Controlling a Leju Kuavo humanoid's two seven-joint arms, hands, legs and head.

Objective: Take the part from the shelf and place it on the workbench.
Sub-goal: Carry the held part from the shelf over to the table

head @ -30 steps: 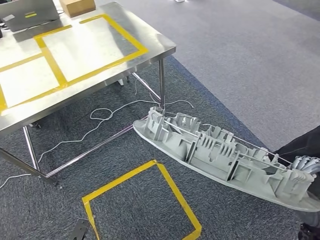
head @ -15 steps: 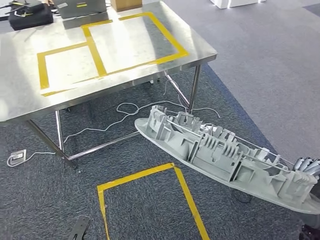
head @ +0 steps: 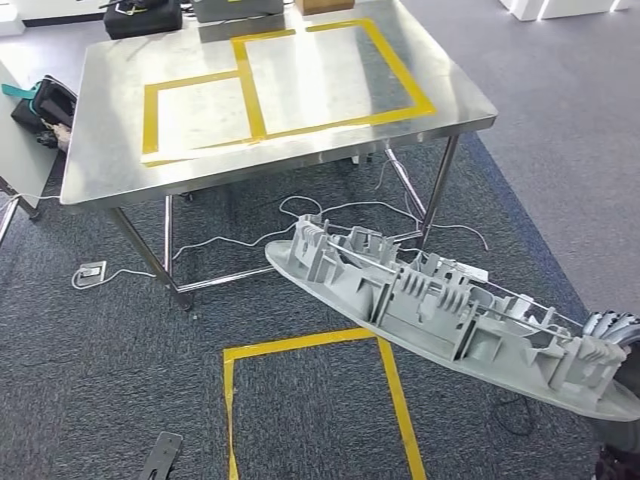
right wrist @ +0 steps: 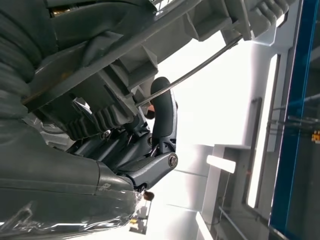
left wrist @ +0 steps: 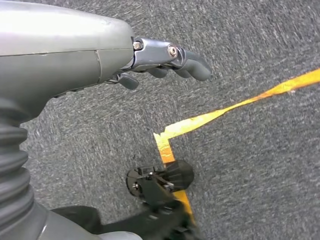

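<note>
Right hand [right wrist: 151, 150] fingers curled round the part [head: 423, 300]; left hand [left wrist: 166, 57] loosely spread. Bench [head: 113, 150] far left, cables [head: 249, 235] underneath, tape square [head: 317, 345] near.

Workbench [head: 113, 150] top bare inside yellow tape outlines [head: 287, 75]; bags [head: 45, 105] beside left edge

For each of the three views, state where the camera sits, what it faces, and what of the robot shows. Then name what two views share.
Head view: high on the body, facing forward and down at the steel workbench and carpet; the right hand grips the grey part.
Left wrist view: behind the left hand, facing the carpet and yellow tape.
Right wrist view: behind the right hand, facing upward past the part.
Shared: head and right wrist views both show the held part.
</note>
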